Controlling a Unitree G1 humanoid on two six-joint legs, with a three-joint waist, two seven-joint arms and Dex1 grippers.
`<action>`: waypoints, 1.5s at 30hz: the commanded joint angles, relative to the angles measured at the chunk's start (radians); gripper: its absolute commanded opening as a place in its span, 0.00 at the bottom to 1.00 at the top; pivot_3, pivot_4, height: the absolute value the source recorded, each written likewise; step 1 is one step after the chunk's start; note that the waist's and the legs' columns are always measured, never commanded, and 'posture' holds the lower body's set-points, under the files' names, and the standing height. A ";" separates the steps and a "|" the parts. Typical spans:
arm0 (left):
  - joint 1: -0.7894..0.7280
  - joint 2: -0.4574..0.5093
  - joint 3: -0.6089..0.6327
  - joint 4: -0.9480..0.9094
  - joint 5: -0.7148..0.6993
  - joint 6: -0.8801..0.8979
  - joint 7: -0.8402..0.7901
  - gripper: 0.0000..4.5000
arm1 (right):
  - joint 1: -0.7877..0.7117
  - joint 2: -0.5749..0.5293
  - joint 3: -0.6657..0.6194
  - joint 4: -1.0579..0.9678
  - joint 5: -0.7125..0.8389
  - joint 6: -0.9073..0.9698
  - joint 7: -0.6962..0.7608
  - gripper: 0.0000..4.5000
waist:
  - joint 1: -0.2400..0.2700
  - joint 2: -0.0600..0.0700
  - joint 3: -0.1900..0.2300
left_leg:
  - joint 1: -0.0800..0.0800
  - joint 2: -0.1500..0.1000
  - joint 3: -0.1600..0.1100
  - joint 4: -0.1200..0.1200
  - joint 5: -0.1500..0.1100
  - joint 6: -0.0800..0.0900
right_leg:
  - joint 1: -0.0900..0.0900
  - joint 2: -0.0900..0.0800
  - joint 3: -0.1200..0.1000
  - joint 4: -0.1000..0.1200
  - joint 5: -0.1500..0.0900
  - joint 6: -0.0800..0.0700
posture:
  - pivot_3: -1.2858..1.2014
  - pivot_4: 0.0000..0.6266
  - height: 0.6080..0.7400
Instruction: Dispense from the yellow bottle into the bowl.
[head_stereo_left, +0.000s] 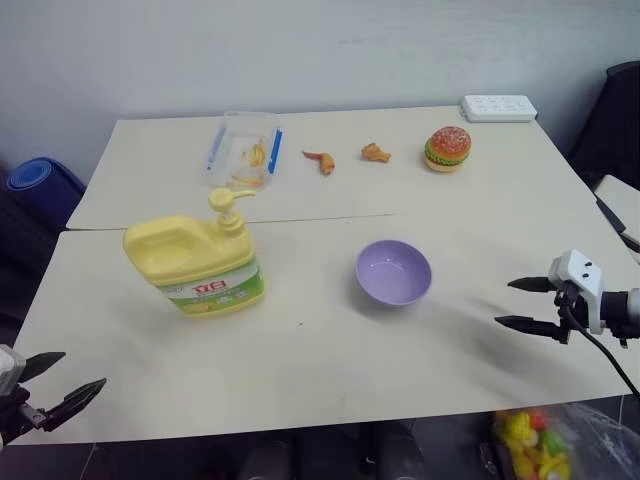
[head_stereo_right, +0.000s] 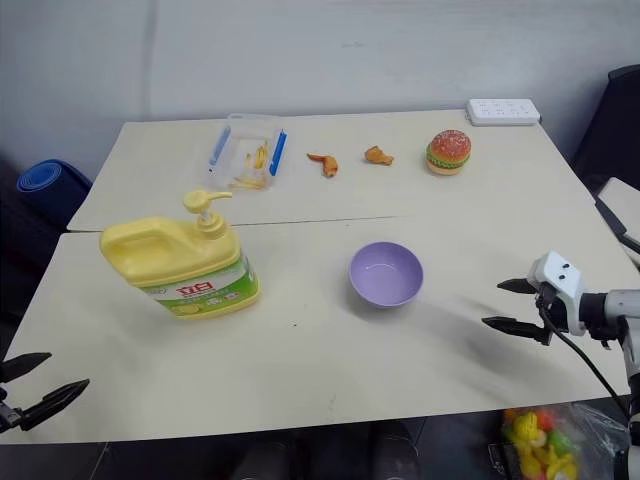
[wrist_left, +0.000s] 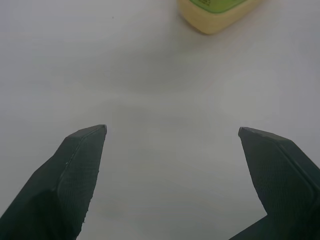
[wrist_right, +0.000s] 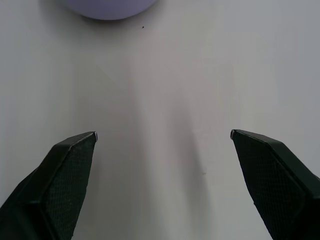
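While spread wide over the near left corner of the table (head_stereo_left: 330, 370), holds nothing between the fingers: left gripper (head_stereo_left: 55, 385) empty, apart from everything. Likewise splayed and empty at the right edge, tips aimed inward: right gripper (head_stereo_left: 520, 303), hovering over bare tabletop.

Stands upright left of centre, ahead of the left gripper and well apart from it: the yellow bottle (head_stereo_left: 195, 262), handle toward the left, pump spout pointing right, green-and-white label facing the near side. Sits right of centre, between bottle and right gripper, touching neither: the bowl (head_stereo_left: 393, 271), lavender, open side up, with nothing visible inside.

Further back, on the far tabletop beyond the seam: clear container with blue trim (head_stereo_left: 243, 148), a few pale yellow pieces lying inside, too small to name. To its right, in a row: two small orange toy food pieces (head_stereo_left: 320, 159), then a toy burger (head_stereo_left: 447, 148). At the far right corner, lying flat: white power strip (head_stereo_left: 498, 107).

Below the near right edge: clear bag (head_stereo_left: 545, 440) packed with colourful toys.
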 joint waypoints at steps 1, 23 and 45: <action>0.000 -0.016 0.013 0.001 0.010 -0.016 0.008 1.00 | -0.003 -0.021 -0.031 -0.033 0.019 -0.001 -0.008 0.99 | 0.000 0.000 0.000 | 0.000 0.000 0.000 0.000 0.000 0.000 | 0.000 0.000 0.000 0.000 0.000 0.000 | 0.52 0.24 1.00; -0.036 0.077 0.177 -0.174 -0.304 0.260 -0.133 1.00 | 0.096 -0.026 -0.113 -0.477 0.175 0.293 -0.112 0.99 | 0.003 0.000 0.000 | 0.000 0.001 -0.001 0.001 0.000 0.000 | 0.000 0.000 0.000 0.002 0.000 0.000 | 0.52 0.24 1.00; -0.522 0.519 -0.116 -0.469 -0.614 0.412 -0.257 1.00 | 0.102 0.171 0.311 -0.985 -0.005 0.437 -0.463 0.99 | 0.000 0.002 0.000 | 0.000 -0.002 0.000 0.001 0.000 -0.003 | -0.001 0.008 0.003 0.005 -0.001 -0.002 | 0.52 0.24 1.00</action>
